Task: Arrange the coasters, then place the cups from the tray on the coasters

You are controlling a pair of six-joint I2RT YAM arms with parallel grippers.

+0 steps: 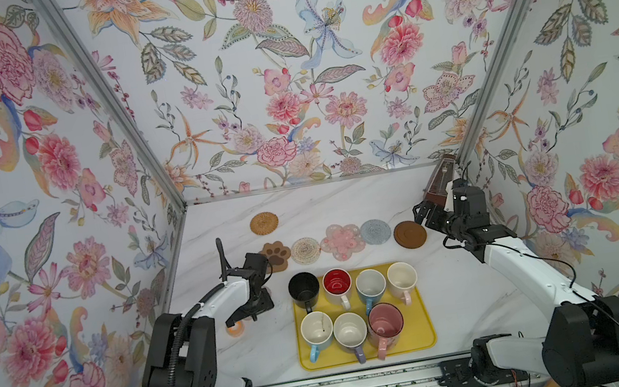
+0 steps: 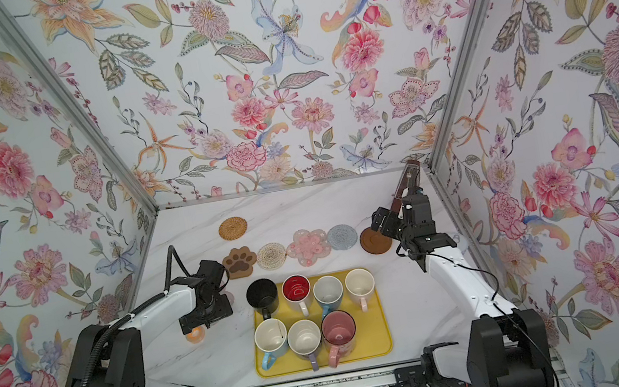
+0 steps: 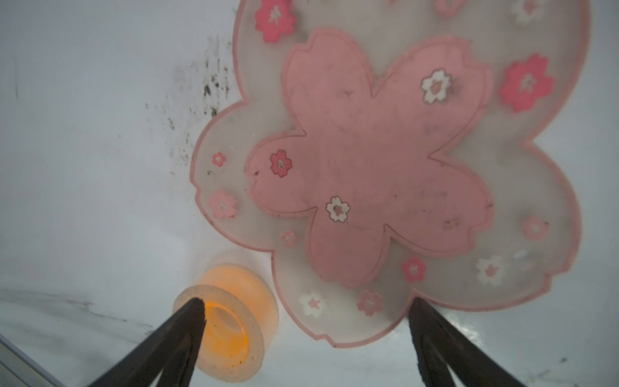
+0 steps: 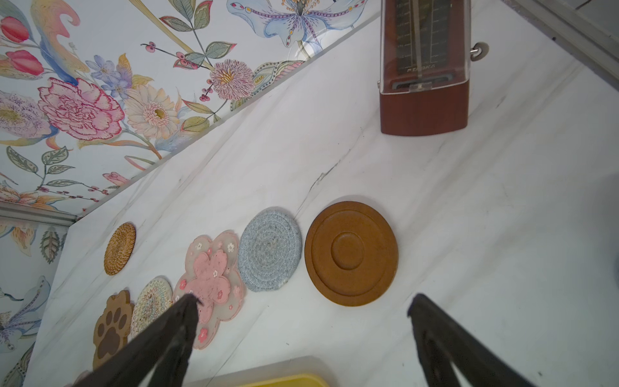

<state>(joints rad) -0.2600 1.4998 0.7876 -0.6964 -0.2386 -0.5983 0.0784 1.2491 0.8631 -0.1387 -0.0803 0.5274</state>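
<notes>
The left gripper (image 3: 306,301) hangs low over a pink flower coaster (image 3: 368,167). Its two fingers are spread wide and nothing is between them. An orange roll of tape (image 3: 231,321) sits just beside that coaster on the white table (image 1: 456,306) (from above, the arm hides most of this coaster).

Five more coasters lie in a row behind the yellow tray (image 1: 422,332): the brown paw coaster (image 1: 276,255), the cream woven coaster (image 1: 305,250), a second pink flower coaster (image 1: 342,240), the grey-blue woven coaster (image 1: 375,231) and the dark brown disc coaster (image 1: 409,234). The tan woven coaster (image 1: 263,223) lies alone, farther back.

The right gripper (image 1: 422,213) is above the table just beside the dark brown disc coaster. Its fingers are spread wide too, and it holds nothing. A brown metronome (image 4: 423,100) stands in the back corner near it.

All seven cups (image 1: 349,329) stand on the tray, four in the back row and three in front.
</notes>
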